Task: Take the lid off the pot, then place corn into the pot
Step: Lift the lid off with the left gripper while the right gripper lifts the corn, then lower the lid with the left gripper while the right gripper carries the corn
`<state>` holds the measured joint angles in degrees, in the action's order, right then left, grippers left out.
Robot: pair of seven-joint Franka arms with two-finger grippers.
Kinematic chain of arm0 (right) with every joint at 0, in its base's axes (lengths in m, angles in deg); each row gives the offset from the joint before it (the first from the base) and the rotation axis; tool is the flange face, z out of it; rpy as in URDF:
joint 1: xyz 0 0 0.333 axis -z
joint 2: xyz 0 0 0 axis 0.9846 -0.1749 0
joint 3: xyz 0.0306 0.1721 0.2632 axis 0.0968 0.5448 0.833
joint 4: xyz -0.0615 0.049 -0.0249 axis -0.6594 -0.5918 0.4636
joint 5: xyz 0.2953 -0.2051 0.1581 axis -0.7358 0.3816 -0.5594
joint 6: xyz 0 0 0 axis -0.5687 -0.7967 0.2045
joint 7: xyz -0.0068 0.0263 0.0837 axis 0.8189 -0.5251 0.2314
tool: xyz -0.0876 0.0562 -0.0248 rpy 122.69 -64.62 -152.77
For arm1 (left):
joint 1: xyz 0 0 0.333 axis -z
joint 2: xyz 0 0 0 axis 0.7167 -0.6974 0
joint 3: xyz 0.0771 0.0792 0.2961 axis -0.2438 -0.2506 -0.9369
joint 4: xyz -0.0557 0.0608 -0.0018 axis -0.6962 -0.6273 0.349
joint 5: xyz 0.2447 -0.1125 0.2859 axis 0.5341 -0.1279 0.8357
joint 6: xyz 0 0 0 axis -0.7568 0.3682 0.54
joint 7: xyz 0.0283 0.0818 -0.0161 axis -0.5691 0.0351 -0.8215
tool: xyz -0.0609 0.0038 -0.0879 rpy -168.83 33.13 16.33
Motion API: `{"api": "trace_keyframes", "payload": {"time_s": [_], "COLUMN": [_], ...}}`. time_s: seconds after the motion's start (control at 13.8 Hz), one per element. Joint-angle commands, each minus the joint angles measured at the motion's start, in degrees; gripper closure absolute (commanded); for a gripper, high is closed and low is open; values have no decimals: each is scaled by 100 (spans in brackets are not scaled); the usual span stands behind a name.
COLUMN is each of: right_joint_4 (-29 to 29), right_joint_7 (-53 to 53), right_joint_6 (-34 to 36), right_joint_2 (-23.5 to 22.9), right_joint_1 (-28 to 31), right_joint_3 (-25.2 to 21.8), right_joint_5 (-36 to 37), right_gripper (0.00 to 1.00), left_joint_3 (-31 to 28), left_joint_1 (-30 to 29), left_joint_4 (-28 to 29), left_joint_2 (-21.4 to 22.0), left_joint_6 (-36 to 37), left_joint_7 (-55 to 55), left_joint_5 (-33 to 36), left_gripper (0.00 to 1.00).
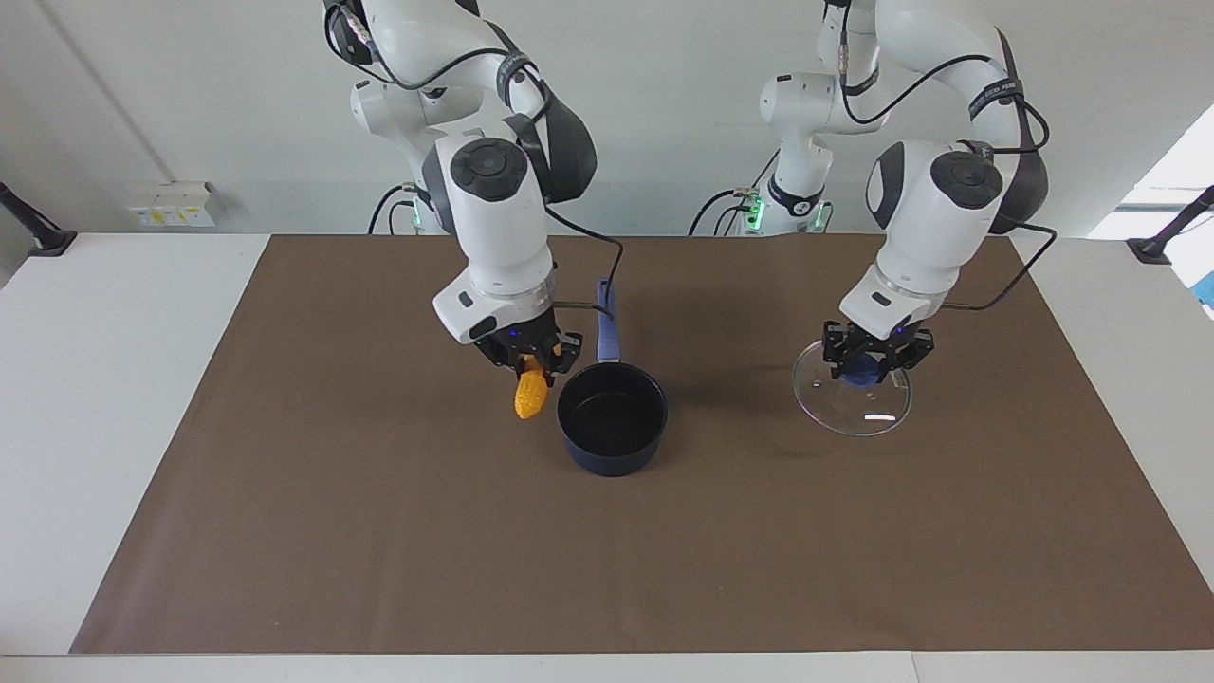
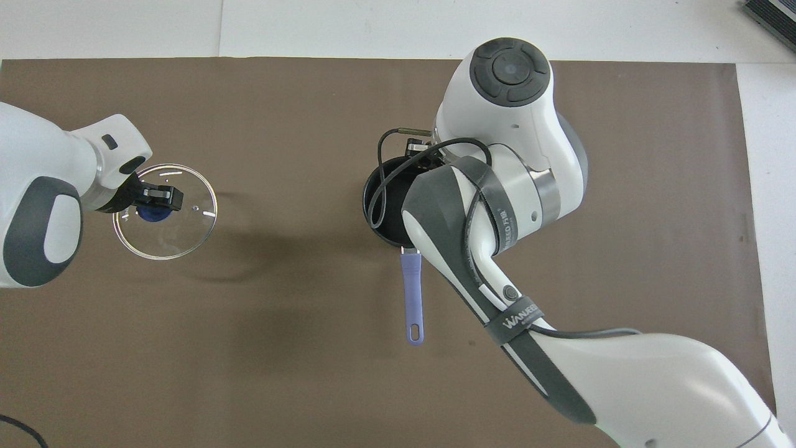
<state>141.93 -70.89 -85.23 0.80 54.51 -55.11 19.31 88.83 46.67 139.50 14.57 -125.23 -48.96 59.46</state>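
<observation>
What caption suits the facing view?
Right gripper holds corn beside the open pot; left gripper holds the lid aside.

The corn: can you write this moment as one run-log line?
pot: open, empty | right gripper: holds corn beside pot rim | left gripper: holds lid by knob

A white table (image 1: 104,398) carries a large brown mat (image 1: 607,550) that covers most of its top, leaving bare white strips at both ends and along the edge farthest from the robots. On the wall above the table, toward the right arm's end, sits a small white socket box (image 1: 175,204). At the table's corners nearest the robots, two black stand feet (image 1: 43,239) (image 1: 1152,249) rest on the table, one at each end. A dark ribbed object (image 2: 771,15) lies at the table's corner, well apart from the mat.
</observation>
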Motion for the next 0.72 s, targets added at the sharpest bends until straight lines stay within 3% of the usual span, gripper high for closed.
{"api": "trace_keyframes", "payload": {"time_s": [0.0, 0.36, 0.65], "right_joint_4": [-138, 135, 416], "right_joint_7": [-123, -53, -36], "right_joint_6": [-214, -380, -706], "right_joint_2": [-359, -342, -333], "right_joint_1": [-87, -104, -210], "right_joint_3": [47, 47, 64], "right_joint_5": [-37, -63, -81], "right_gripper": [100, 100, 100], "left_joint_3": [64, 64, 55], "left_joint_1": [-378, -616, -792], "left_joint_4": [700, 1536, 1792], "left_joint_2": [282, 423, 414], "left_joint_6": [-600, -1496, -1797], "left_joint_7": [491, 844, 967], "left_joint_5": [-387, -546, -713], "left_gripper": [100, 100, 100]}}
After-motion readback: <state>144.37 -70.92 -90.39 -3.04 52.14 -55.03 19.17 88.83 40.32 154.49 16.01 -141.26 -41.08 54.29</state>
